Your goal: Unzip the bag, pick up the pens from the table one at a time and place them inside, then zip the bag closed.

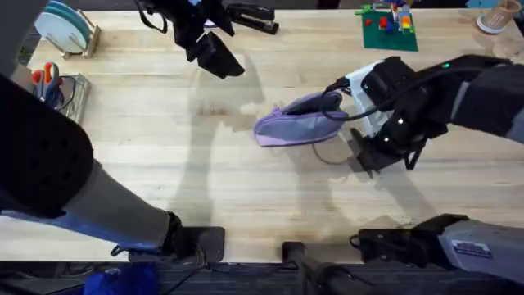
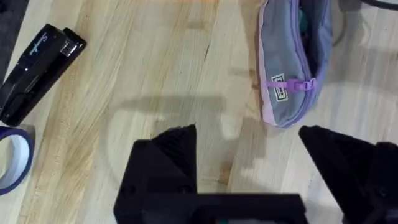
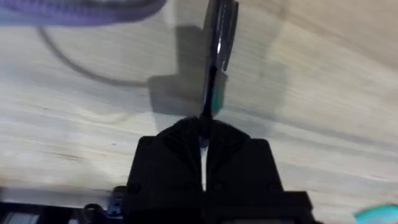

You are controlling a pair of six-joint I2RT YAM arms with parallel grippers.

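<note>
The lavender pencil pouch (image 1: 299, 121) lies on the butcher-block table (image 1: 205, 188) just right of centre, its long axis running left-right w/ the far-right end lifted slightly. In the left wrist view the pouch's (image 2: 292, 59) zipper gapes along the top, showing a dark interior w/ something teal inside; a purple zipper pull and a small label sit at one end.

The right gripper (image 3: 205, 134) hovers just right of and nearer than the pouch, fingers pinched together on a thin black pen (image 3: 217, 56) that juts straight out from the tips. A green band shows on the pen barrel; its far end looks glossy and silvery. The pen tip is close to the pouch edge (image 3: 81, 12) but whether it touches can't be told. In the overhead view the right arm reaches in from the right, its gripper (image 1: 368, 152) low over the wood.

The left gripper (image 1: 214, 56) hangs at far centre-left, well apart from the pouch, fingers spread wide and holding nothing. From its own camera the two black fingers (image 2: 168, 162) frame bare table.

A black stapler (image 2: 34, 71) lies at the far edge; beside it, a roll of tape (image 2: 15, 158).
</note>
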